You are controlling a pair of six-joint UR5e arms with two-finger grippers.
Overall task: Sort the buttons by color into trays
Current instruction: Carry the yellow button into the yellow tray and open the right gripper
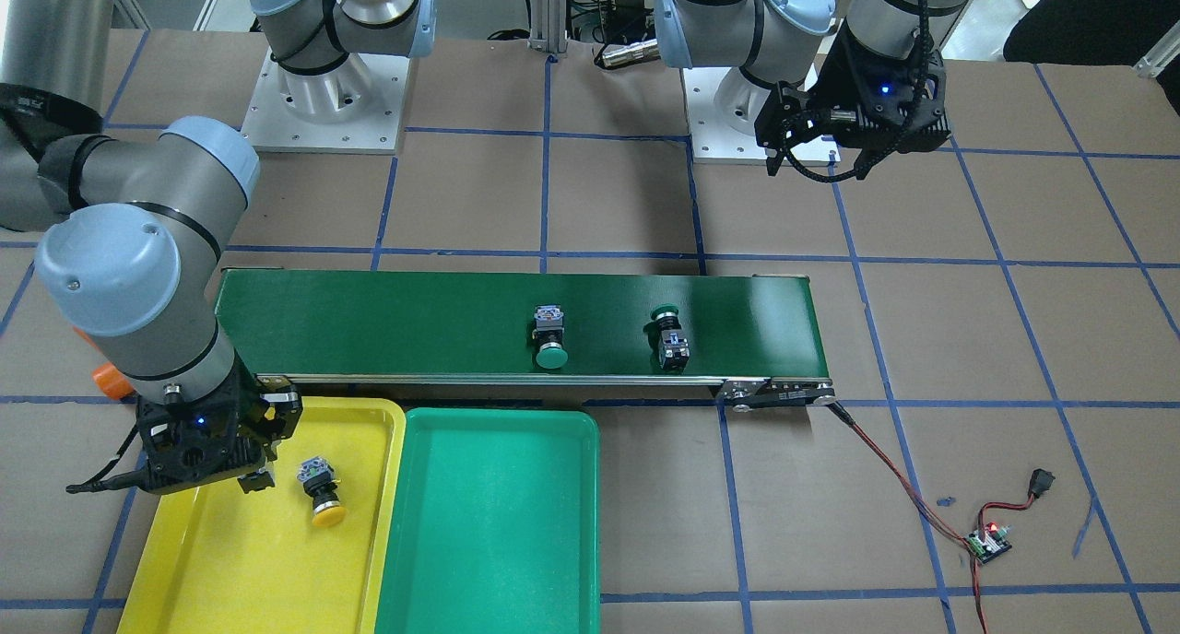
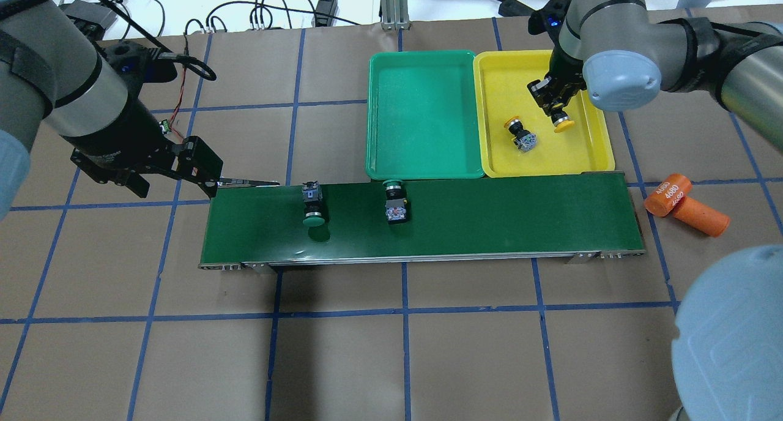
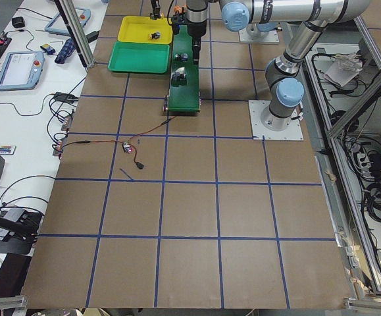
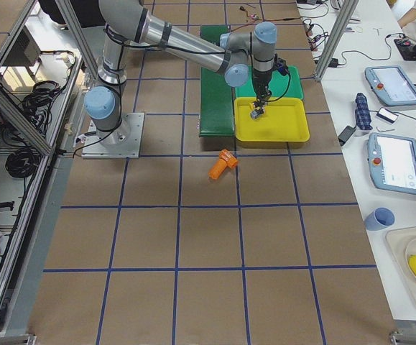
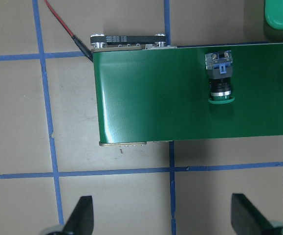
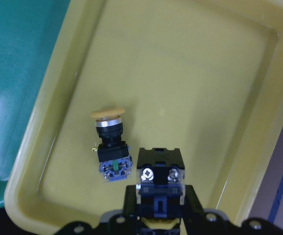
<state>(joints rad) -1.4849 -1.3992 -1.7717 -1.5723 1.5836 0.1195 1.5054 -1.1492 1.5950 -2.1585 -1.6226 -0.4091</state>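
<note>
My right gripper [image 2: 555, 106] is shut on a yellow button [image 6: 159, 180] over the yellow tray [image 2: 538, 158], cap toward the conveyor side. A second yellow button [image 2: 520, 133] lies on its side in that tray, just beside the held one; it also shows in the right wrist view [image 6: 109, 142]. The green tray [image 2: 422, 115] holds nothing. Two green buttons [image 2: 314, 205] [image 2: 396, 204] lie on the dark-green conveyor belt [image 2: 489, 219]. My left gripper [image 5: 163, 215] is open and empty, above the table off the belt's left end.
Two orange cylinders [image 2: 670, 196] [image 2: 703, 216] lie on the table past the belt's right end. A red-black cable runs from the belt's left end to a small controller board [image 1: 988, 542]. The trays sit side by side against the belt's far edge.
</note>
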